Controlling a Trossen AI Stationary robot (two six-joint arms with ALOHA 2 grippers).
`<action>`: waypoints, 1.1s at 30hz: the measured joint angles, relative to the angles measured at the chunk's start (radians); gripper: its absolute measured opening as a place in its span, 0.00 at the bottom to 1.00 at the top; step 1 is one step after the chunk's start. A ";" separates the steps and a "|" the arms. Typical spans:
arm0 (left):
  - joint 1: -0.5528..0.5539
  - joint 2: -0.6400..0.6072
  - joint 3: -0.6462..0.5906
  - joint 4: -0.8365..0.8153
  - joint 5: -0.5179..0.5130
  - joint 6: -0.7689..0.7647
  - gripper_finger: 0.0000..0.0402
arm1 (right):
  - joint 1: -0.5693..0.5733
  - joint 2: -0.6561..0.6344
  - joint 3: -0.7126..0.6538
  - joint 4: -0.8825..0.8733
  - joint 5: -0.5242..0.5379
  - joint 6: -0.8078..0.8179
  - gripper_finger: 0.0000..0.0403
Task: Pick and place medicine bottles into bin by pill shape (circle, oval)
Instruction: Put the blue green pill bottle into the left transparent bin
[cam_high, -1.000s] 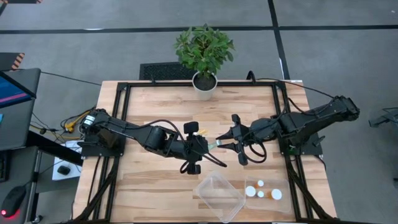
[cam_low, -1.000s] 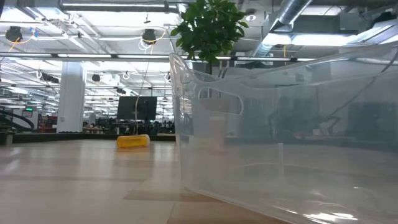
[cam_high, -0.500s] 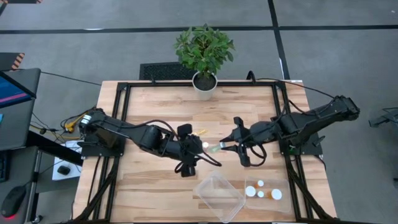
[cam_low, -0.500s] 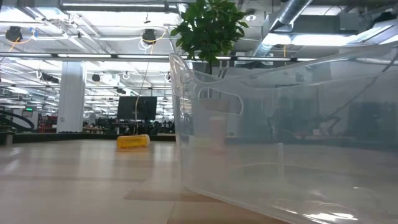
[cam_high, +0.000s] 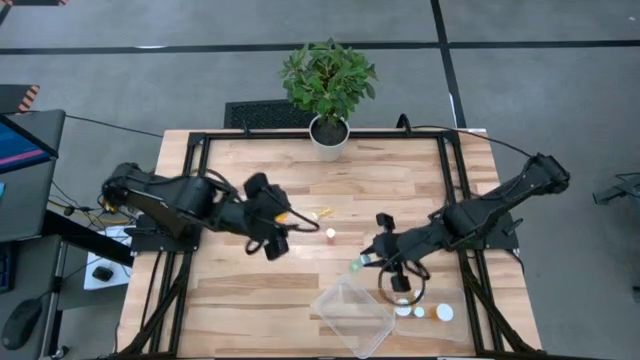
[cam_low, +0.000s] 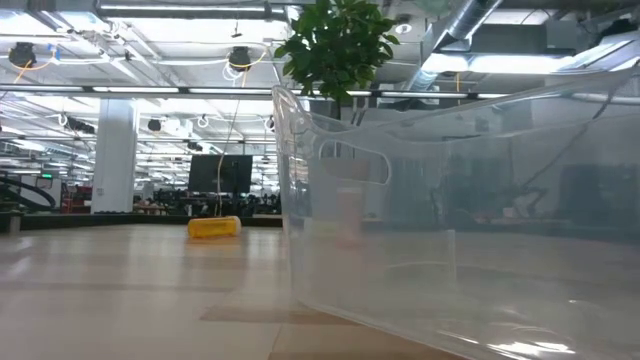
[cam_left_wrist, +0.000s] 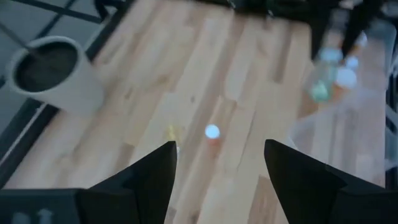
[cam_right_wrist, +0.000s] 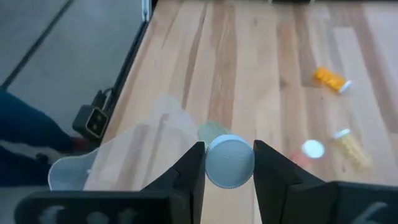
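Note:
My right gripper (cam_high: 364, 260) is shut on a greenish bottle (cam_high: 355, 266) with a white cap (cam_right_wrist: 229, 162), by the far corner of the clear left bin (cam_high: 352, 315). My left gripper (cam_high: 283, 222) is open and empty at the table's middle left; its wrist view (cam_left_wrist: 217, 174) shows the fingers spread. A pinkish-red bottle (cam_high: 330, 235) stands upright on the table, white cap up (cam_left_wrist: 212, 132). A yellowish bottle (cam_high: 319, 212) and an orange bottle (cam_right_wrist: 329, 79) lie on their sides. Several bottles stand in the right bin (cam_high: 425, 305). My right gripper pinches the greenish bottle at its white cap end (cam_right_wrist: 219, 163) between the two fingers. The bottle lies along the fingers, its green body (cam_right_wrist: 213, 132) pointing out past the fingertips. It is clear of the table.
A potted plant (cam_high: 328, 85) stands at the table's far edge. In the low view the clear bin's wall (cam_low: 450, 200) fills the right, and the orange bottle (cam_low: 213, 227) lies to the left of it. Black frame rails run along the table's left and right sides.
My left gripper has drawn back toward the table's left edge, away from the greenish bottle. My right gripper has carried that bottle from the table's middle toward the near edge, up to the bins. The bottles on the table have stayed put.

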 joint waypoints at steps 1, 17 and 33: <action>0.000 -0.016 0.000 -0.002 -0.012 -0.010 0.59 | 0.008 0.029 0.021 -0.023 0.000 0.002 0.28; -0.003 -0.125 0.000 -0.149 -0.051 -0.052 0.59 | 0.154 0.502 0.508 -0.491 0.006 0.149 0.28; -0.013 -0.125 0.000 -0.230 -0.057 -0.027 0.59 | 0.282 0.689 0.538 -0.501 0.002 0.478 0.30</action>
